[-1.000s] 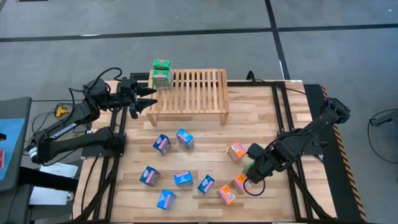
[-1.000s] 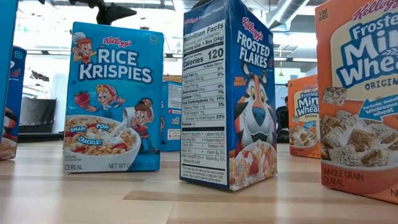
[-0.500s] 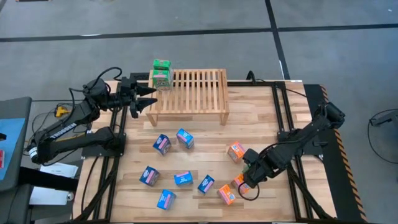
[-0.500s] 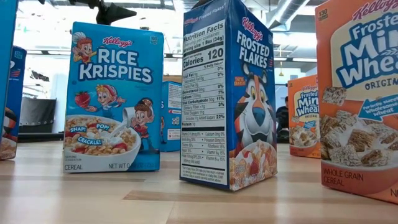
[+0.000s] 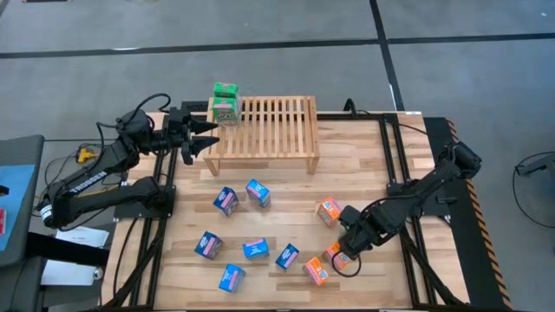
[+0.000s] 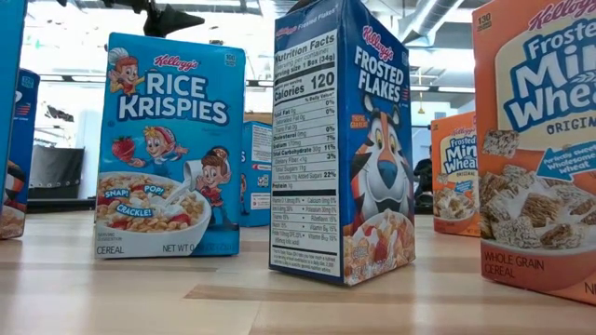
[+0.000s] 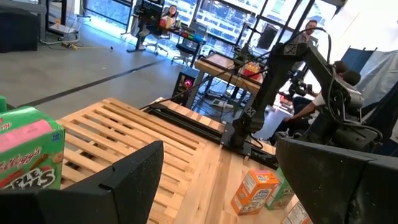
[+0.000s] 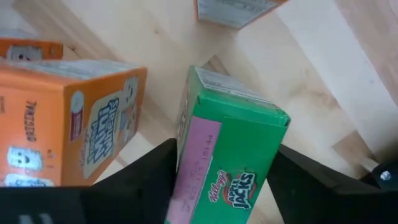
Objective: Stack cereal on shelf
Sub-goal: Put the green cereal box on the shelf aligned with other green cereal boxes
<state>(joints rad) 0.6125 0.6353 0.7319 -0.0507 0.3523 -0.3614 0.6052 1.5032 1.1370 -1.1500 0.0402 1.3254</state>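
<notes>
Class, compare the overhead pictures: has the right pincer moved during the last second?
Yes. The right pincer has come down a little, still over the near-edge orange boxes.

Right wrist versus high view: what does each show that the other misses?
Only the right wrist view shows the green cardboard Apple Jacks box between the right end effector's fingers, beside an orange Mini-Wheats box. Only the high view shows the light-wood slatted shelf, green boxes stacked at its left end, blue boxes on the table, and the left end effector waiting open beside the shelf. Both show the wooden tabletop.
</notes>
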